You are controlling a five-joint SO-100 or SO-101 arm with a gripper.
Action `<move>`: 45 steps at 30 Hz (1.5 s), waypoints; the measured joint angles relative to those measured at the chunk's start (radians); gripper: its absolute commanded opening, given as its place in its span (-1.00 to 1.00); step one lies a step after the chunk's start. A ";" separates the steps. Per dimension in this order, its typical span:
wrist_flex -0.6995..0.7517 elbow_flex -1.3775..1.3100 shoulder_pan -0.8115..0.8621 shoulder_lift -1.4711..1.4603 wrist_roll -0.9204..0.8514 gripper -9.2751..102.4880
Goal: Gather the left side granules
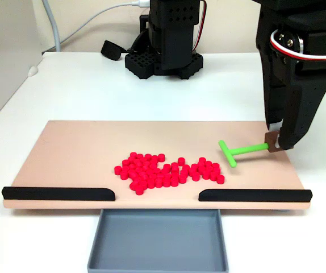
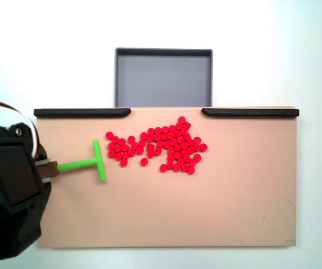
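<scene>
Granules [image 1: 166, 170] lie clustered beside the fingers-held [image 1: 275, 142] green pusher [image 1: 237, 152].

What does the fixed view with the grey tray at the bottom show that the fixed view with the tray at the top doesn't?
Tray at bottom: the arm's black base and a white cable behind the board. Tray at top: the board's bare half from above. Both: the red granules, the gripper shut on the green T-shaped pusher, the grey tray, black rails.

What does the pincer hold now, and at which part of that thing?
The pincer holds the green T-shaped pusher by the free end of its stem, where a brown block sits; the crossbar points at the red granules.
</scene>
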 measured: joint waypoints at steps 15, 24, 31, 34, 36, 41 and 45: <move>0.000 -0.072 0.003 -0.043 0.072 -0.84; 0.005 -0.087 0.017 -0.067 0.072 -0.84; 0.005 -0.107 0.018 -0.084 0.072 -0.84; 0.003 -0.132 0.018 -0.101 0.084 -0.84; 0.003 -0.137 0.018 -0.104 0.089 -0.84; 0.003 -0.137 0.018 -0.104 0.089 -0.84; 0.003 -0.137 0.018 -0.109 0.089 -0.84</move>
